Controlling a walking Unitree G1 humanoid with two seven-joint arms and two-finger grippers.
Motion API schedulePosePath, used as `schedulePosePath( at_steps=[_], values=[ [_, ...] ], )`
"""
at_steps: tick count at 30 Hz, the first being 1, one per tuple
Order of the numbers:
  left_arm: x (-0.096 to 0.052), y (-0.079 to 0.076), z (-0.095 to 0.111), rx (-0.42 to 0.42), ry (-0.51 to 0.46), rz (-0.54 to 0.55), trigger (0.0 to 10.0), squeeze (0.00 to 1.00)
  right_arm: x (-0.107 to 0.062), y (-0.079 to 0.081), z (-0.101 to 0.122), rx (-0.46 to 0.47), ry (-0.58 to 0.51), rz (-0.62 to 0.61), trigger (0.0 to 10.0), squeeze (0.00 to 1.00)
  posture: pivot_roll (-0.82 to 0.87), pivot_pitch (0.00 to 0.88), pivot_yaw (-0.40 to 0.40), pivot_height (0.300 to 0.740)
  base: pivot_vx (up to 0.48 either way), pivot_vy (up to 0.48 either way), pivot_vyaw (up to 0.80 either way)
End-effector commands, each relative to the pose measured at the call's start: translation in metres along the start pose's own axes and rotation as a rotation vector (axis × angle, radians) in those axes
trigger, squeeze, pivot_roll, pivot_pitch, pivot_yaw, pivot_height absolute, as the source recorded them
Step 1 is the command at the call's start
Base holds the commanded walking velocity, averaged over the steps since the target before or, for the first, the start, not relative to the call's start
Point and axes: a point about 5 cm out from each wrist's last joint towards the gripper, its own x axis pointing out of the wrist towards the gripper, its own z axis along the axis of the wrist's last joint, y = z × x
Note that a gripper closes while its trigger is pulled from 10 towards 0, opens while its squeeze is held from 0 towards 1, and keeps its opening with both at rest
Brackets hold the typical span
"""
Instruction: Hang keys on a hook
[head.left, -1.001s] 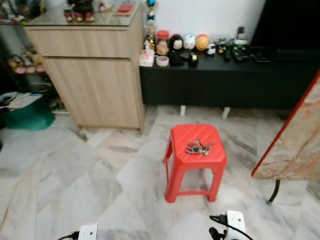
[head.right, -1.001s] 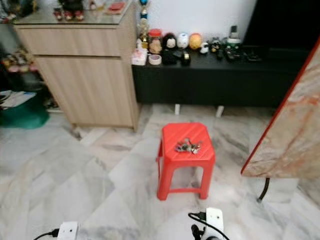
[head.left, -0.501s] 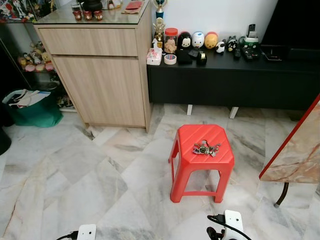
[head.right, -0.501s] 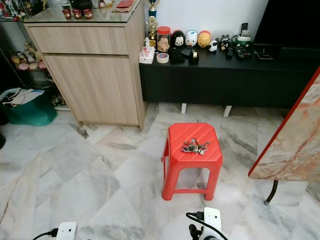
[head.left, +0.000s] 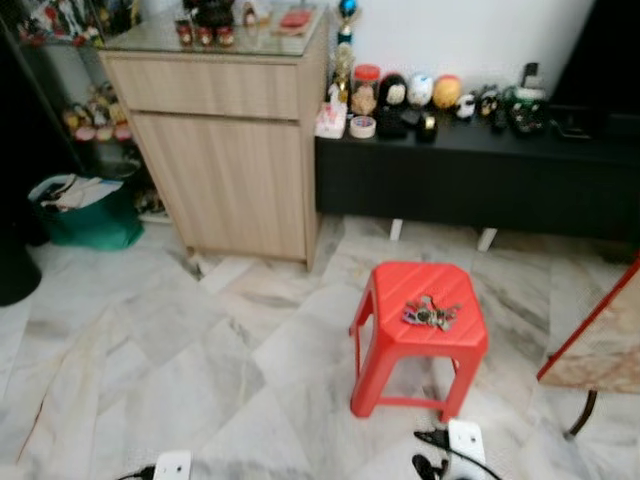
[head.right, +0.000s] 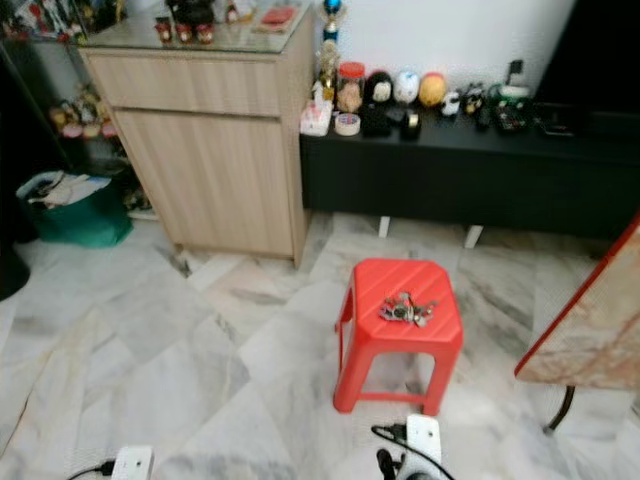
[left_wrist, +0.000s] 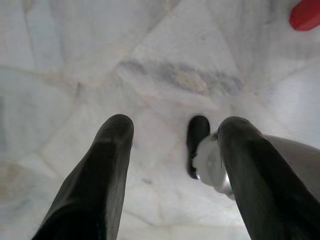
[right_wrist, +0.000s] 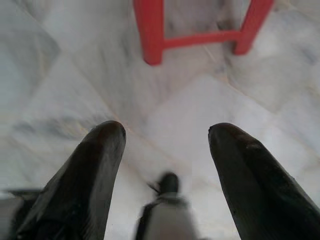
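Your keys (head.left: 430, 314) lie atop the red stool (head.left: 421, 333), ready for pickup; both pincers, left pincer (left_wrist: 175, 150) and right pincer (right_wrist: 167, 150), hang spread near its legs

The keys (head.right: 405, 309) (a blurred bunch) cannot be counted; the marble panel (head.right: 592, 335) is cut off.

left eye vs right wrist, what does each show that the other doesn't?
Left eye alone: the keys lying on the seat of the red stool, the wooden cabinet and the black console with figurines. Right wrist alone: the right gripper, its two black fingers apart over the floor. Both: the stool's red legs and the marble floor.
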Motion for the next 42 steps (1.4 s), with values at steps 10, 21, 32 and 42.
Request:
schedulePosePath(
  at_steps=[10, 21, 32, 42],
  values=[
    [0.0, -0.007, -0.002, -0.009, 0.011, -0.022, 10.0, 0.0, -0.002, -0.011, -0.002, 0.013, -0.004, -0.033, 10.0, 0.0, 0.08, 0.026, -0.029, 0.74, 0.361, 0.0, 0.0],
    [0.0, -0.007, -0.003, -0.011, 0.015, -0.019, 10.0, 0.0, -0.002, -0.01, 0.003, -0.013, -0.04, -0.012, 10.0, 0.0, 0.08, 0.026, -0.03, 0.74, 0.359, 0.0, 0.12],
    [0.0, -0.006, -0.004, -0.013, 0.011, -0.013, 10.0, 0.0, -0.003, -0.011, 0.004, 0.026, -0.078, -0.03, 10.0, 0.0, 0.08, 0.028, -0.031, 0.74, 0.155, 0.0, 0.13],
    [-0.002, -0.001, 0.003, -0.076, -0.084, 0.008, 10.0, 0.0, -0.004, -0.01, 0.011, 0.052, -0.169, -0.019, 10.0, 0.0, 0.07, 0.033, -0.031, 0.74, 0.0, 0.0, 0.0]
  ],
)
